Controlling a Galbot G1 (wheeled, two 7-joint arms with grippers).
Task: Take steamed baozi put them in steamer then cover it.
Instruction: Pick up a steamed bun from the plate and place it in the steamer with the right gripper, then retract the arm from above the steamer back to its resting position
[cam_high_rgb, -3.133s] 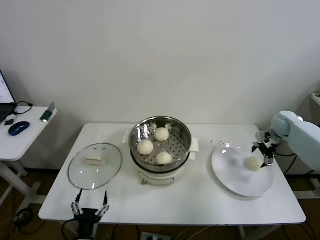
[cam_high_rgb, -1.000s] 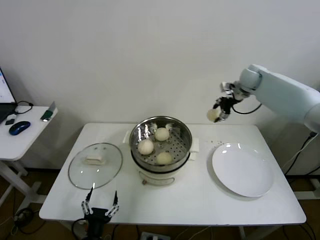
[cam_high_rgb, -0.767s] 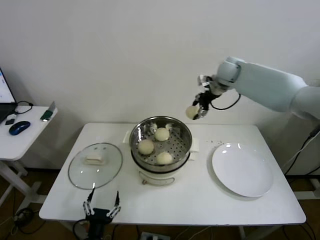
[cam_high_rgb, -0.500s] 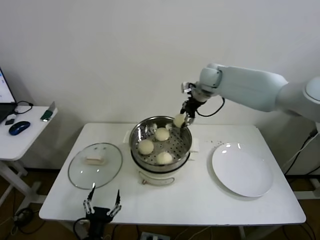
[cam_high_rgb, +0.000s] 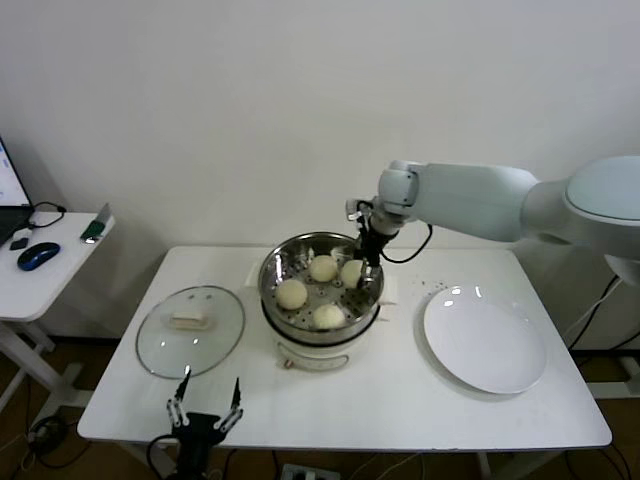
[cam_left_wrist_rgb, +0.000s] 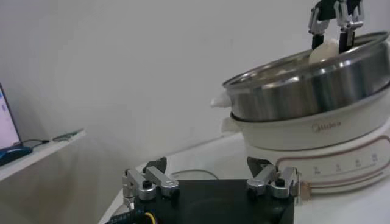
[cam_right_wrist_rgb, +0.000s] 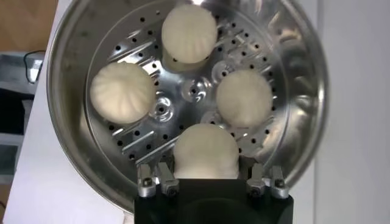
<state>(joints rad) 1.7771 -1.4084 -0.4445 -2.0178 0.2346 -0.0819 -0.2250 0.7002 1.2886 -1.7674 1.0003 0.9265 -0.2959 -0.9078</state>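
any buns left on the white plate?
No. The white plate is bare in the head view; all four buns sit inside the steamer, the last held by the right gripper.

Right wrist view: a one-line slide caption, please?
Right gripper lowers the fourth bun into the steamer.

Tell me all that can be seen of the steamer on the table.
The steamer is a round pot of shiny metal on a white base, standing upright near the middle of the white table, with its lid off. Its inner tray is metal with many small holes. Three baozi lie on the tray. A fourth baozi is gripped by the right hand, which reaches inside the rim at the far right side.
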